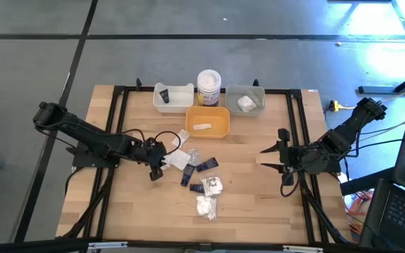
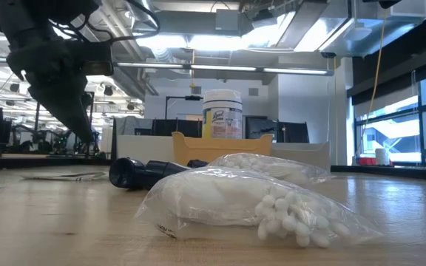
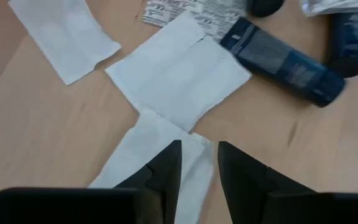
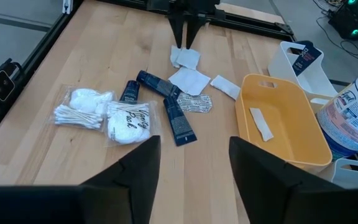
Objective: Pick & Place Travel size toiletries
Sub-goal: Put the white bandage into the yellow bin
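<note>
Clear bag of cotton swabs [image 2: 272, 203]: nearest the low camera, lying flat at the near middle of the wooden table [image 1: 132, 211]; a second clear bag with white pads lies just beyond it, touching.

Trays, far edge: white tray [image 1: 174, 98] to the left holding one black tube; yellow tray [image 1: 208, 121] in the middle holding one flat sachet; grey tray [image 1: 245, 100] to the right holding a white wrapped piece. White jar with yellow label [image 1: 209, 87] stands between them, further back.

Right gripper [image 4: 192, 162]: right side of the table, well apart from the pile, fingers spread wide, holding nothing. Waiting.

Left gripper [image 3: 197, 171]: low over the left edge of the pile, fingers parted narrowly with a thin gap, astride the end of a white sachet [image 3: 160, 155]. The sachet is free, not pinched.

Loose items, middle of table: three dark blue-black tubes [image 4: 159, 86], a printed foil sachet [image 4: 195, 103], two more white sachets [image 4: 189, 81].

Handling note: the sachet is thin and flat on the wood. The pinch probably goes best on its short end, with the fingertips right down at the table. A neighbouring sachet touches it and could drag along, so a slow lift looks wise. The yellow tray, already holding a sachet, seems the likely destination.
</note>
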Controlling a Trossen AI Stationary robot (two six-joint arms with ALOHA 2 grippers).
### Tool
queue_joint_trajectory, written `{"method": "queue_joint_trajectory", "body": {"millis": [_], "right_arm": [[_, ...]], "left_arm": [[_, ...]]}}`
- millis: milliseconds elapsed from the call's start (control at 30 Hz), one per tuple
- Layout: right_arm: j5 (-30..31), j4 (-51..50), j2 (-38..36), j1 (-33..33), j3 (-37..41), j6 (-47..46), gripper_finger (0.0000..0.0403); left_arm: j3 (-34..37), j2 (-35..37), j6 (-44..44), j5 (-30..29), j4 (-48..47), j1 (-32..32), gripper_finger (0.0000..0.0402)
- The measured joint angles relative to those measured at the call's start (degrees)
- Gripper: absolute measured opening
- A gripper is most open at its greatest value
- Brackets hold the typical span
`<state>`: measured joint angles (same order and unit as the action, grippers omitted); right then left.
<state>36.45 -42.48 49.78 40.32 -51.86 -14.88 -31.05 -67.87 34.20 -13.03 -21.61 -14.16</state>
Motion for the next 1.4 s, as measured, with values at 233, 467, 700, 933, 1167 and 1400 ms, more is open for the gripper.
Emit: {"method": "queue_joint_trajectory", "body": {"millis": [233,467,700,933,1167,1400], "right_arm": [[0.0,0.0,0.0,0.0,0.0,0.0,0.0198],[0.0,0.0,0.0,0.0,0.0,0.0,0.0184],[0.0,0.0,0.0,0.0,0.0,0.0,0.0168],[0.0,0.0,0.0,0.0,0.0,0.0,0.0153],[0.0,0.0,0.0,0.0,0.0,0.0,0.0142],[0.0,0.0,0.0,0.0,0.0,0.0,0.0132]], "left_arm": [[0.0,-3.8,-1.0,-2.7,2.4,-1.7,0.0104],[0.0,-7.2,-1.0,-0.1,8.5,-4.1,0.0141],[0.0,-8.0,-1.8,3.2,11.6,-5.5,0.0179],[0.0,-8.0,-3.0,2.8,11.6,-8.5,0.0167],[0.0,-8.0,-2.6,-4.3,11.1,-9.5,0.0153],[0.0,-8.2,-2.7,-6.0,8.4,-9.5,0.0150]]}}
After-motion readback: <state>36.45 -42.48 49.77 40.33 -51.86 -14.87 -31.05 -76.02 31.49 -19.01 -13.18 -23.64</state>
